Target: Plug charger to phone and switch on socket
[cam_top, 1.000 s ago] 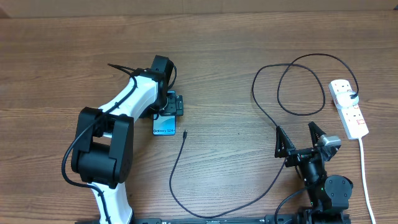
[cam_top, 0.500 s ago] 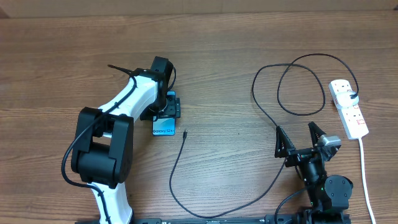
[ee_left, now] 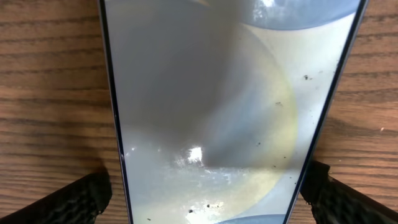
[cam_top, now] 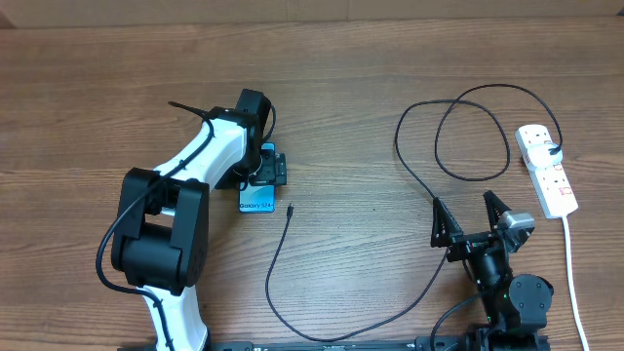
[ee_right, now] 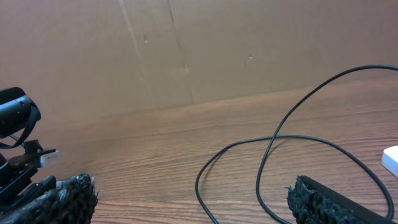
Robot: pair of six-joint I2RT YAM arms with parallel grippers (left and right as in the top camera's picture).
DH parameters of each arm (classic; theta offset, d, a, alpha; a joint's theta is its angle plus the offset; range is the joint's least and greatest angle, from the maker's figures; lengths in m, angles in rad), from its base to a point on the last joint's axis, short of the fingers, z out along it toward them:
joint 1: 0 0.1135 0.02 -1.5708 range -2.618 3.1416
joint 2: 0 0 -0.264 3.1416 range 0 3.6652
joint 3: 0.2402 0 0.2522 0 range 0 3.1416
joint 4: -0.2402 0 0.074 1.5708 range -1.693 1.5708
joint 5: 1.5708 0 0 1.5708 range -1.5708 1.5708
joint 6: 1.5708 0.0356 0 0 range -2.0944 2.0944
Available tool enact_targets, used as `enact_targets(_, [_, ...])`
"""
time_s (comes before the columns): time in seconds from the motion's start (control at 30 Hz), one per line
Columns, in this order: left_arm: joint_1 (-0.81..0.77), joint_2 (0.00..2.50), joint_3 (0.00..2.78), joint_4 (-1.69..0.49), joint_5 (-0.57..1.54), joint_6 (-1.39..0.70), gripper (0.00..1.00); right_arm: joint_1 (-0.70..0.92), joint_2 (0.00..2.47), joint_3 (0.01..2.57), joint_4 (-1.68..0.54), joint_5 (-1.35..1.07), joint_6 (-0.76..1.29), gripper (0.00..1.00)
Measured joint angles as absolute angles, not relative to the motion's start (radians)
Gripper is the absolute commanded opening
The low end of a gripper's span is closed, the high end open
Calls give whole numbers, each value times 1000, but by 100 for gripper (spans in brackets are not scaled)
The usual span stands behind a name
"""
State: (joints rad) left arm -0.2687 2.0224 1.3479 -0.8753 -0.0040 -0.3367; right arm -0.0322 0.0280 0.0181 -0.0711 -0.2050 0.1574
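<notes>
Phone, slim and rectangular with a light-blue screen (cam_top: 258, 202), lies flat on the brown wooden table (cam_top: 117, 68). The left gripper (cam_top: 267, 172) stands over its far end, fingers (ee_left: 87, 196) wide open astride both long edges, so I judge it is not holding the phone. Next, the tiny plug tip (cam_top: 291, 208) of the thin black charger cable (cam_top: 276, 263), just beside the phone, needs picking up and careful aiming. The right gripper (cam_top: 462, 201), well apart from the phone, is spread wide and empty. The phone's port is hidden. The switches on the white power strip (cam_top: 546, 171), far from the phone, are hard to make out.
</notes>
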Motion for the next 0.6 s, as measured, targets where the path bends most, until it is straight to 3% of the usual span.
enact_targets(0.17, [-269,2022,1348,-875,-1,-328,80,-32,28,18,-71,-205,157,100])
enact_targets(0.6, [-269,2022,1348,-875,7,-322,84,-32,28,18,-70,-205,157,100])
